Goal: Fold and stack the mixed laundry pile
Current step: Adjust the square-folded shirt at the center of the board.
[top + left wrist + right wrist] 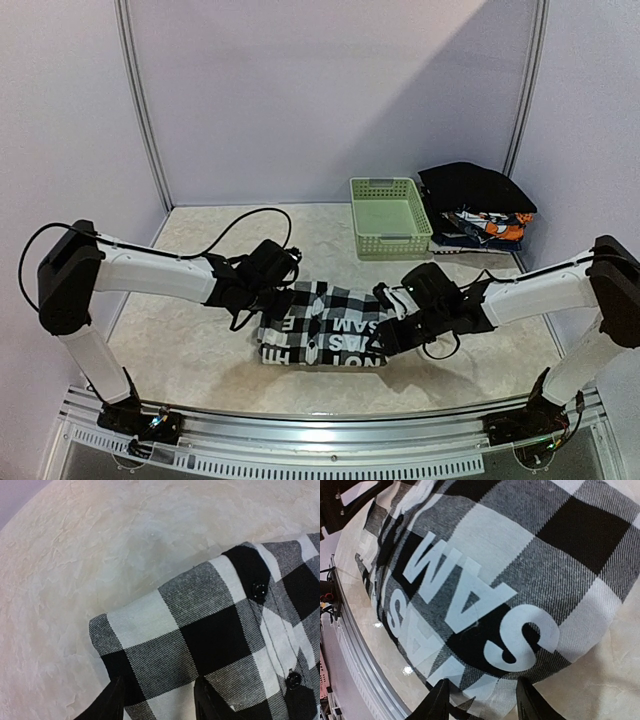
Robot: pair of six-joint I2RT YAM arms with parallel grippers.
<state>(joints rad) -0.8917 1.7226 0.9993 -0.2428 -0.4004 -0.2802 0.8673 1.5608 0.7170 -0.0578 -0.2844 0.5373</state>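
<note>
2 hands flank the checked shirt [322, 335], part-folded at the middle of the bench [180, 335]. The left hand [158, 682] and right hand [484, 682] straddle its side edges, fingers apart (nothing clamped). A folded stack [478, 205] sits beside the basket [390, 215]. The likely next move is to pinch both edges and fold evenly.

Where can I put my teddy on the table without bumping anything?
Bare table lies at the far left, between the left wall and the green basket, behind the checked shirt. A thin strip runs in front of the shirt. Crowded: the middle, and the far right corner with the folded clothes stack.
</note>
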